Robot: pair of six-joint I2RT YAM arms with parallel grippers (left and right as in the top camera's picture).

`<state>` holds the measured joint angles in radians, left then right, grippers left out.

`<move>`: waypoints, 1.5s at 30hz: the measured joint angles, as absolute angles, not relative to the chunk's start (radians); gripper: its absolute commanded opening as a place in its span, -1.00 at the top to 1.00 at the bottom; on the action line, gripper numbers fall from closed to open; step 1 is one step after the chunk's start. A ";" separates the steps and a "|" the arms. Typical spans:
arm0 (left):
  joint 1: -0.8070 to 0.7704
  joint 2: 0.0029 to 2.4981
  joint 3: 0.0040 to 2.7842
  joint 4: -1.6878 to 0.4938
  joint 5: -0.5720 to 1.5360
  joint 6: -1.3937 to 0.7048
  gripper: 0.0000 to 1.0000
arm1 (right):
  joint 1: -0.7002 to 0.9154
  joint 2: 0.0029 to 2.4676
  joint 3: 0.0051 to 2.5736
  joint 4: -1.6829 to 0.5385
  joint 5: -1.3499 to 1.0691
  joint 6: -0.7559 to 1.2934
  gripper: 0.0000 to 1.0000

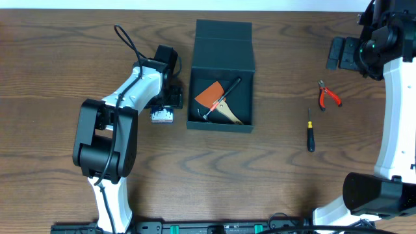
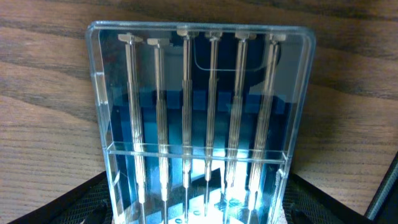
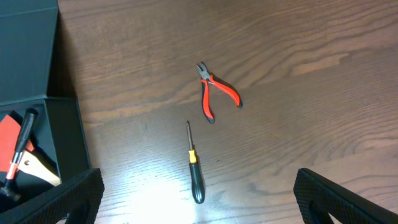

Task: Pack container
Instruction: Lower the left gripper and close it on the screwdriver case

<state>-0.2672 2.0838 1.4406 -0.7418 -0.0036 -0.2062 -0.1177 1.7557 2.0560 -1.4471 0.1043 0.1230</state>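
Left hand (image 2: 199,208) sits right on the small clear case of silver bits (image 2: 199,112), a dark finger on either side of its near end. Whether those fingers are actually pinching the plastic, I cannot tell from this close. The container (image 1: 220,125) lies mid-desk just to the right of that case, its flap lid (image 1: 223,38) thrown back and the cavity open. An orange piece (image 1: 209,96), a black-handled tool (image 1: 229,88) and a pale wooden-looking piece (image 1: 231,116) already lie crossed inside it. Further right on the desk (image 1: 52,65), well apart from the box, wait the red-handled pliers (image 1: 328,95) and a thin screwdriver (image 1: 310,130). The right hand (image 3: 199,174) hangs above that side, spread wide and holding nothing. The danger, as I read it, is that slick plastic. Gripped only at one end, the case could swing or slide out on the lift. It could also clip the box's near wall on the way over and shove the container. With tools already lying diagonally inside, it may land propped up instead of flat, and then the lid would foul later.
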 measured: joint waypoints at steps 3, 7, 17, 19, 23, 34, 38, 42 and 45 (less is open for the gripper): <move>-0.267 2.084 1.441 -0.741 -0.004 -0.206 -0.64 | -0.118 1.756 2.056 -1.447 0.104 0.123 -0.98; -0.267 2.084 1.441 -0.739 -0.004 -0.206 -0.64 | -0.118 1.756 2.056 -1.447 0.104 0.123 -0.99; -0.267 2.084 1.441 -0.739 -0.004 -0.206 -0.60 | -0.118 1.756 2.056 -1.447 0.104 0.123 -0.99; -0.267 2.084 1.441 -0.739 -0.004 -0.207 -0.57 | -0.118 1.756 2.056 -1.447 0.104 0.123 -0.98; -0.267 2.084 1.441 -0.740 -0.004 -0.209 -0.56 | -0.118 1.756 2.056 -1.447 0.104 0.123 -0.99; -0.267 2.084 1.441 -0.741 -0.004 -0.210 -0.40 | -0.118 1.756 2.056 -1.447 0.104 0.123 -0.98; -0.267 2.084 1.441 -0.742 -0.004 -0.210 -0.40 | -0.118 1.756 2.056 -1.447 0.104 0.123 -0.98; -0.267 2.084 1.441 -0.742 -0.004 -0.210 -0.40 | -0.118 1.756 2.056 -1.447 0.104 0.123 -0.99; -0.267 2.084 1.441 -0.742 -0.004 -0.210 -0.40 | -0.118 1.756 2.056 -1.447 0.104 0.123 -0.98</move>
<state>-0.2672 2.0838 1.4406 -0.7418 -0.0036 -0.2096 -0.1177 1.7557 2.0560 -1.4471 0.1043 0.1230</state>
